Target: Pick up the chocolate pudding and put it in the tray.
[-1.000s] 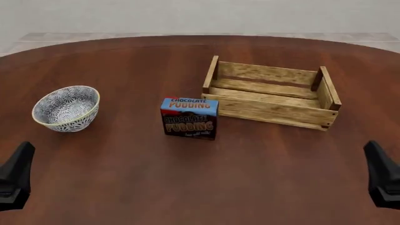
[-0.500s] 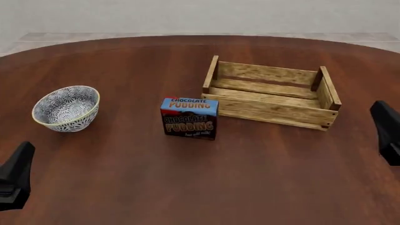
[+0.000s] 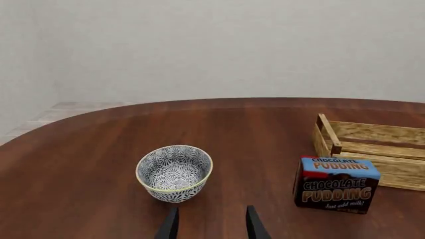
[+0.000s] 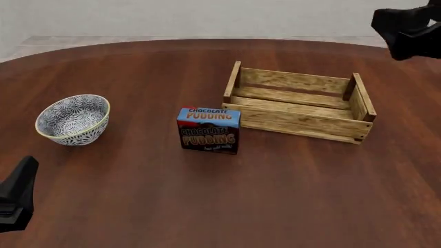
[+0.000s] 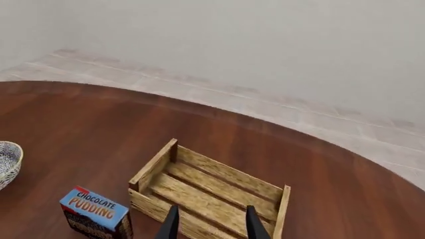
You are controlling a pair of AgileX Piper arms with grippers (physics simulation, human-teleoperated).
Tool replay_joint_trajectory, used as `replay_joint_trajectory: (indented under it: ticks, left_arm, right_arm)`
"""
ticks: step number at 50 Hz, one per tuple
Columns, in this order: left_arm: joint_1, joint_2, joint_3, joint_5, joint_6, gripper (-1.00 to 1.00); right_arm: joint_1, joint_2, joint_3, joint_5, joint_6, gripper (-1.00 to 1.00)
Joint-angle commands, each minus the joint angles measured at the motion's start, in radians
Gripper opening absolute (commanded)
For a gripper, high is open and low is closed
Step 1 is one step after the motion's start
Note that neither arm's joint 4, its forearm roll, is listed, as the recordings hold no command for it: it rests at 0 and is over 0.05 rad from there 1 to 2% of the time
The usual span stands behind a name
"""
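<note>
Beside tray [image 4: 298, 106] — pudding [image 4: 208, 130] upright; right gripper [image 5: 208, 224] cut off

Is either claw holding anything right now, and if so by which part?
Nothing is held. Both claws, left and right, are open and empty; the chocolate pudding stands untouched on the table.

Left gripper [image 3: 211, 225]: low at lower left of front view, fingers parted, empty. Right gripper [image 5: 211, 223]: raised at upper right, fingers parted, empty.
</note>
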Motion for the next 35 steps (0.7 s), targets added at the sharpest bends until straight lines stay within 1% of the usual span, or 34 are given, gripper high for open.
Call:
replay_joint_trajectory:
  ticks: [1,2,3,4,5,6,7,8,9,10,11,12,13,15,16,17,18,19,20,21,22,23,26,27,28,29,30,31,32,33,35]
  left_arm:
    - [0.0,0.0,0.0,0.0,0.0,1.0]
    - [0.0,0.0,0.0,0.0,0.0,1.0]
    - [0.0,0.0,0.0,0.0,0.0,1.0]
    - [0.0,0.0,0.0,0.0,0.0,1.0]
    - [0.0,0.0,0.0,0.0,0.0,1.0]
    - [0.0,0.0,0.0,0.0,0.0,1.0]
    - [0.0,0.0,0.0,0.0,0.0,1.0]
    - [0.0,0.0,0.0,0.0,0.0,1.0]
    - [0.0,0.0,0.0,0.0,0.0,1.0]
    - [0.0,0.0,0.0,0.0,0.0,1.0]
    - [0.0,0.0,0.0,0.0,0.0,1.0]
    - [0.0,0.0,0.0,0.0,0.0,1.0]
    - [0.0,0.0,0.0,0.0,0.0,1.0]
    - [0.0,0.0,0.0,0.0,0.0,1.0]
    - [0.0,0.0,0.0,0.0,0.0,1.0]
    - [0.0,0.0,0.0,0.0,0.0,1.0]
    - [0.0,0.0,0.0,0.0,0.0,1.0]
    - [0.0,0.0,0.0,0.0,0.0,1.0]
    - [0.0,0.0,0.0,0.0,0.0,1.0]
    - [0.0,0.0,0.0,0.0,0.0,1.0]
    - [0.0,0.0,0.0,0.0,0.0,1.0]
    - [0.0,0.0,0.0,0.0,0.0,1.0]
    - [0.0,0.0,0.0,0.0,0.0,1.0]
    - [0.0,0.0,0.0,0.0,0.0,1.0]
    - [0.0,0.0,0.0,0.0,0.0,1.0]
    - [0.0,0.0,0.0,0.0,0.0,1.0]
    - [0.0,0.0,0.0,0.0,0.0,1.0]
    - [0.0,0.0,0.0,0.0,0.0,1.0]
    - [0.0,0.0,0.0,0.0,0.0,1.0]
    - [0.0,0.0,0.0,0.0,0.0,1.0]
    - [0.0,0.0,0.0,0.0,0.0,1.0]
  right_arm:
    - [0.09,0.218,-0.253,0.069,-0.105,1.0]
    - [0.092,0.234,-0.276,0.074,-0.086,1.0]
    - [0.105,0.26,-0.305,0.081,-0.082,1.0]
    - [0.107,0.272,-0.315,0.075,-0.111,1.0]
    - [0.155,0.294,-0.339,0.094,-0.106,1.0]
    - [0.155,0.295,-0.339,0.095,-0.106,1.0]
    - [0.167,0.307,-0.35,0.098,-0.121,1.0]
    - [0.151,0.309,-0.354,0.079,-0.156,1.0]
    - [0.193,0.324,-0.367,0.091,-0.186,1.0]
    - [0.179,0.338,-0.38,0.09,-0.202,1.0]
    - [0.154,0.351,-0.406,0.087,-0.185,1.0]
    - [0.221,0.379,-0.435,0.128,-0.186,1.0]
    - [0.197,0.385,-0.449,0.117,-0.195,1.0]
    - [0.236,0.418,-0.483,0.145,-0.229,1.0]
    - [0.239,0.437,-0.496,0.155,-0.245,1.0]
    - [0.254,0.449,-0.519,0.163,-0.247,1.0]
    - [0.274,0.462,-0.527,0.175,-0.269,1.0]
    - [0.259,0.485,-0.544,0.174,-0.292,1.0]
    - [0.259,0.485,-0.545,0.174,-0.292,1.0]
    - [0.3,0.512,-0.578,0.208,-0.277,1.0]
    - [0.299,0.532,-0.594,0.221,-0.284,1.0]
    - [0.311,0.547,-0.599,0.222,-0.312,1.0]
    - [0.324,0.587,-0.622,0.247,-0.327,1.0]
    - [0.334,0.601,-0.632,0.26,-0.331,1.0]
    - [0.319,0.621,-0.654,0.268,-0.329,1.0]
    - [0.332,0.633,-0.673,0.278,-0.326,1.0]
    - [0.335,0.642,-0.677,0.283,-0.341,1.0]
    - [0.344,0.661,-0.7,0.305,-0.324,1.0]
    - [0.363,0.658,-0.689,0.303,-0.338,1.0]
    - [0.359,0.667,-0.694,0.304,-0.345,1.0]
    - [0.376,0.682,-0.704,0.316,-0.344,1.0]
